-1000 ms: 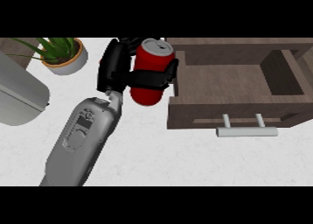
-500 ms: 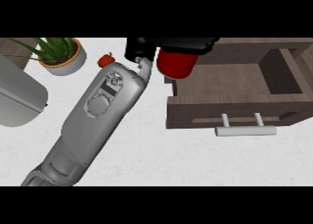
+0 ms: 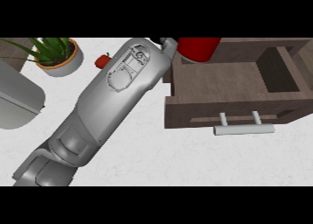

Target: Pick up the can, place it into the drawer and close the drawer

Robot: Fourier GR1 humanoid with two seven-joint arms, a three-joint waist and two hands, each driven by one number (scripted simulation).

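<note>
Near the view's top edge, only the lower part of the red can [image 3: 198,49], hanging over the far left corner of the open drawer [image 3: 217,85], above its floor rather than resting on it, as far as can be judged. Too little showing to fix the long axis; seemingly pointing away toward the top, with a slight lean. Just left of the can, the end of the left forearm [image 3: 120,87], stretched in a long diagonal from the lower left corner across the white surface [image 3: 152,162] to the drawer's left wall. Beyond the wrist, the left hand cut off by the top edge, so no telling how far open or whether wrapped round the can. No sign of the right hand. Probably only a short way down and a touch rightward into the drawer; afterwards a push on the pale handle [image 3: 244,128] at the front, nearer the lower edge. Off to the left, well apart: a potted plant [image 3: 57,56].
</note>
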